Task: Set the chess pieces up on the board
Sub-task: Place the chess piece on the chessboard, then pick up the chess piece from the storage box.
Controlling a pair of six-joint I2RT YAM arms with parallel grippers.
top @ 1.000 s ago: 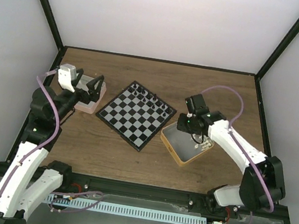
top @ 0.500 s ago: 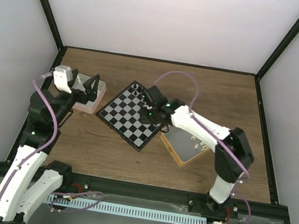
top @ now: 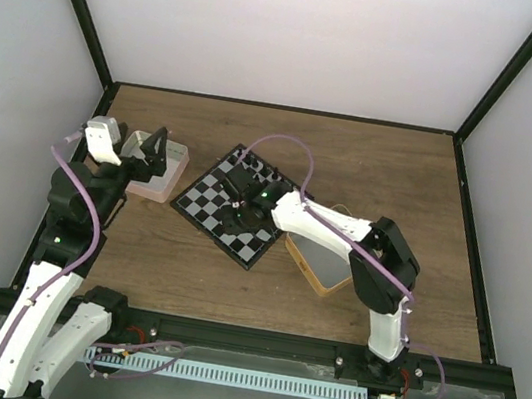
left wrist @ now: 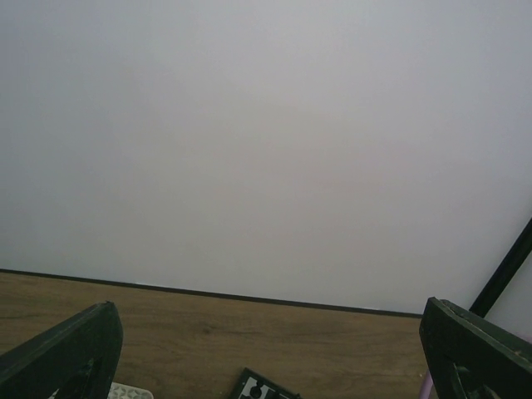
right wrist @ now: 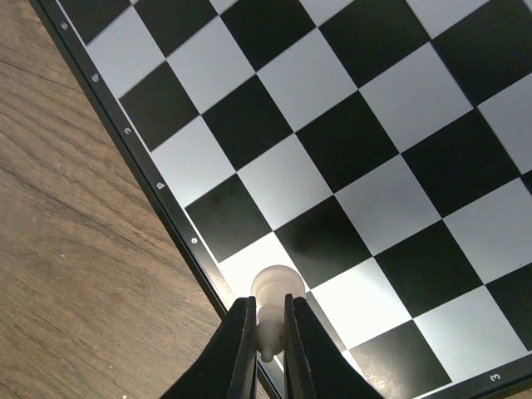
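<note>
Pinching cream bishop (right wrist: pixel 277 287) below its head, right gripper (right wrist: pixel 268 314) clamped on it, 6 o'clock of wrist view, at board (right wrist: pixel 332 125) rim. Likely light, hard, slick, tippy. Left gripper (left wrist: pixel 266 309) jaws apart.

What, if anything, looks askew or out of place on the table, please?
Only the chessboard: it lies turned corner-on to the edges of the table rather than square with them. Nothing looks spilled or damaged.

A pinched cream-white bishop (right wrist: pixel 275 291) is over the black-and-grey board's (right wrist: pixel 349 141) edge square.
</note>
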